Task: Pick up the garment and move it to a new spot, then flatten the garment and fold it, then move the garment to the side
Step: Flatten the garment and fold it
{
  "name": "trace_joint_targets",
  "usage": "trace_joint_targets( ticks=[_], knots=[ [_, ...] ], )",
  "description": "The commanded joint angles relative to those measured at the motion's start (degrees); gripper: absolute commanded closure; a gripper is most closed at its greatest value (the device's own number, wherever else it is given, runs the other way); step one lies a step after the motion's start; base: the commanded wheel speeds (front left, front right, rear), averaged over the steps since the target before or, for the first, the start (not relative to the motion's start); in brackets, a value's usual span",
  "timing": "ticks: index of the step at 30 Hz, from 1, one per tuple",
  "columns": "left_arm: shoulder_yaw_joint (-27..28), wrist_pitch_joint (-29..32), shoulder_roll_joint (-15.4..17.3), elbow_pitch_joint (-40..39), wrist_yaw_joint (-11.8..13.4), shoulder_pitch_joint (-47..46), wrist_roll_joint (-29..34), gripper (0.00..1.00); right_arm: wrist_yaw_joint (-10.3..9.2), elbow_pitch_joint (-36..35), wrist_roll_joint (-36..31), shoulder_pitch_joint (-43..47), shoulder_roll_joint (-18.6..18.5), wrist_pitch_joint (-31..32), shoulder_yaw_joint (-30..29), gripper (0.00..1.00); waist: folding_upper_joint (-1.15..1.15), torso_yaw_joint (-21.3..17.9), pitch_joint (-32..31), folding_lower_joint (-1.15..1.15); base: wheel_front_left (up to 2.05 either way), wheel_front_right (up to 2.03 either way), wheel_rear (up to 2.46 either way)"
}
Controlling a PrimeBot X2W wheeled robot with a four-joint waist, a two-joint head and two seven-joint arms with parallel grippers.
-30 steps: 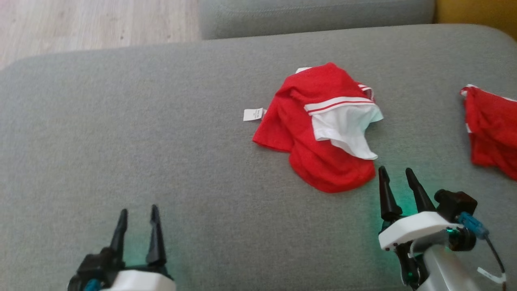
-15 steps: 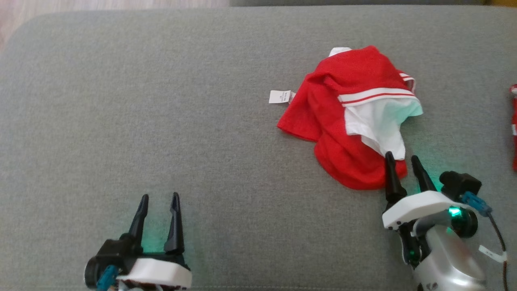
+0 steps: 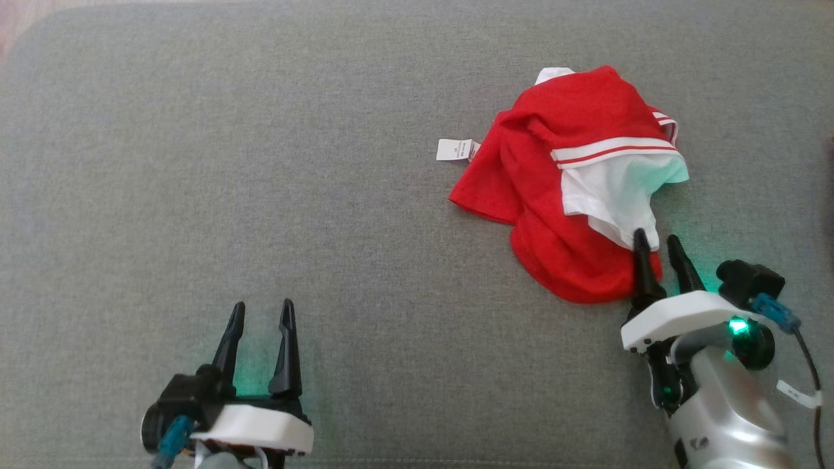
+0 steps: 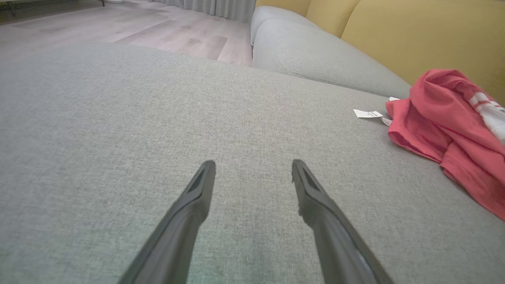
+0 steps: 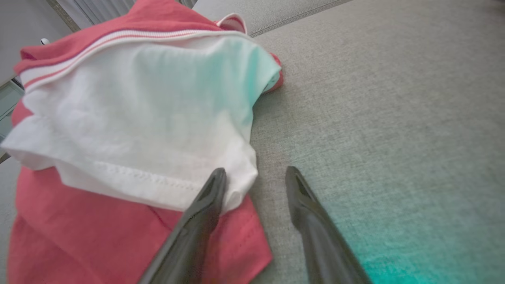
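Since a second earlier, the right gripper (image 3: 655, 236) had closed the gap to the red-and-white garment (image 3: 554, 195), going from just short of its hem to its five o'clock corner. Its jaws stood apart, with one finger (image 5: 197, 221) over the corner of the white flap and the other over bare grey cushion (image 3: 260, 163). It had not yet taken hold of the cloth. The crumpled garment lay toward one o'clock in the head view, with a white label (image 3: 454, 149) at its nine o'clock edge. The left gripper (image 3: 263, 303) stood wide open and empty at seven o'clock, well apart from the cloth.
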Motion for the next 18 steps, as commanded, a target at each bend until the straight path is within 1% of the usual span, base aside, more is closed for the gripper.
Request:
trace_joint_targets(
  ticks=[1,2,4,5,6,8,14,18],
  knots=[
    [1.28,-0.29,0.12,-1.20,0.18,-1.82,-0.53,0.00,0.20,0.27,0.32,-0.48,0.15,-0.05,1.43,0.41,0.00,0.01,-0.07,0.00,0.00,0.00,0.00],
    [1.26,-0.29,0.12,-1.09,0.16,-1.86,-0.59,0.00,0.20,0.37,0.22,-0.53,0.15,-0.05,1.39,0.51,0.00,0.02,-0.12,0.00,0.00,0.00,0.00],
    [1.14,-0.29,0.12,-0.94,0.16,-1.90,-0.70,0.00,0.20,0.27,-0.07,-0.62,0.15,-0.05,1.15,0.80,0.00,0.08,-0.20,0.00,0.00,0.00,0.00],
    [1.10,-0.29,0.12,-0.85,0.16,-1.92,-0.73,0.00,0.20,-0.05,-0.27,-0.59,0.15,-0.05,0.91,0.84,0.00,0.10,-0.30,0.00,0.00,0.00,0.00],
    [1.09,-0.29,0.12,-0.73,0.16,-1.92,-0.76,0.00,0.20,-0.33,-0.49,-0.49,0.15,-0.05,0.75,0.84,0.00,0.12,-0.44,0.00,0.00,0.00,0.00],
    [1.14,-0.29,0.12,-0.50,0.16,-1.87,-0.90,0.00,0.20,-0.85,-0.70,-0.20,0.15,-0.05,0.59,1.00,0.00,0.16,-0.84,0.00,0.00,0.00,0.00],
    [1.37,-0.29,0.12,0.23,0.18,-1.03,-1.21,0.00,0.20,-2.82,-0.58,0.59,0.15,-0.05,0.19,1.00,0.00,0.02,-2.66,0.00,0.00,0.00,0.00],
    [1.43,-0.29,0.12,0.58,0.06,-0.44,-1.39,0.00,0.20,-5.58,-0.46,0.77,0.15,-0.05,-0.12,1.00,0.00,0.02,-4.16,0.00,0.00,0.00,0.00]
  ],
)
